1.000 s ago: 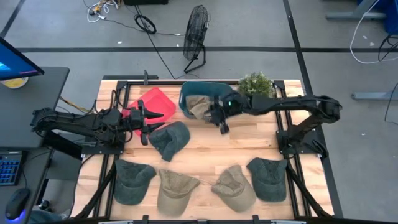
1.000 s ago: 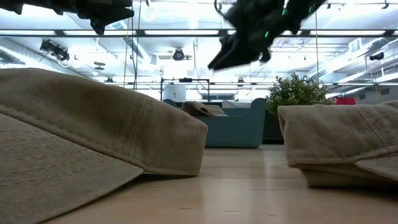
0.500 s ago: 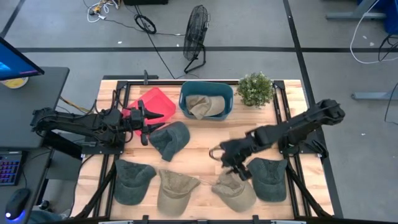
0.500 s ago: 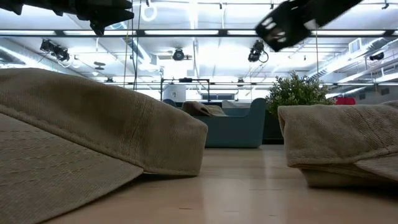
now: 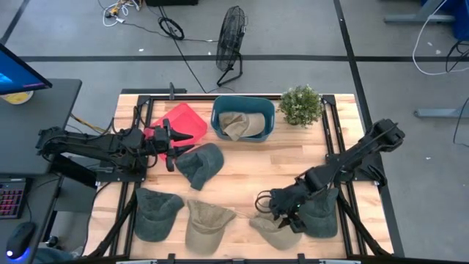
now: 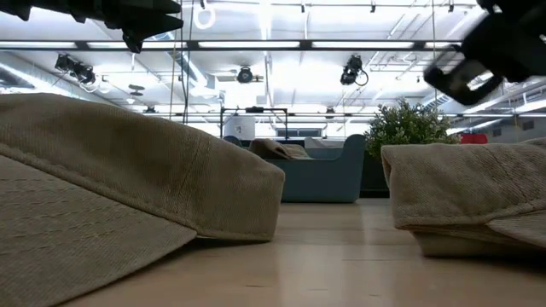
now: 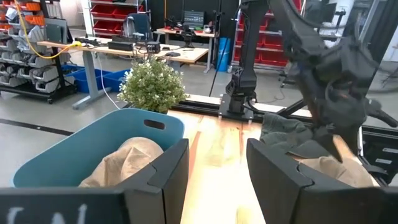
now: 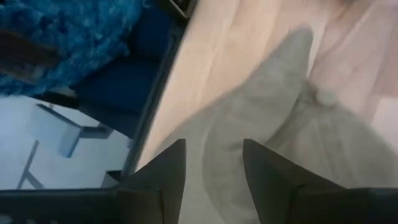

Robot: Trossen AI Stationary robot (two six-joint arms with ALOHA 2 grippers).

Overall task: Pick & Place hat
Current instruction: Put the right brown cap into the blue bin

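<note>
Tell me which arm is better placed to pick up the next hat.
Right. The right gripper, fingers open, hangs directly over the tan hat in the front row, while the left gripper waits by the red bin.

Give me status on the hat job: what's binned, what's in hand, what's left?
Done: one tan hat lies in the teal bin. In hand: nothing gripped; the right gripper is open above the tan cap in the front row. Left: five hats on the table, that cap included. The left gripper waits open by the red tray.
</note>
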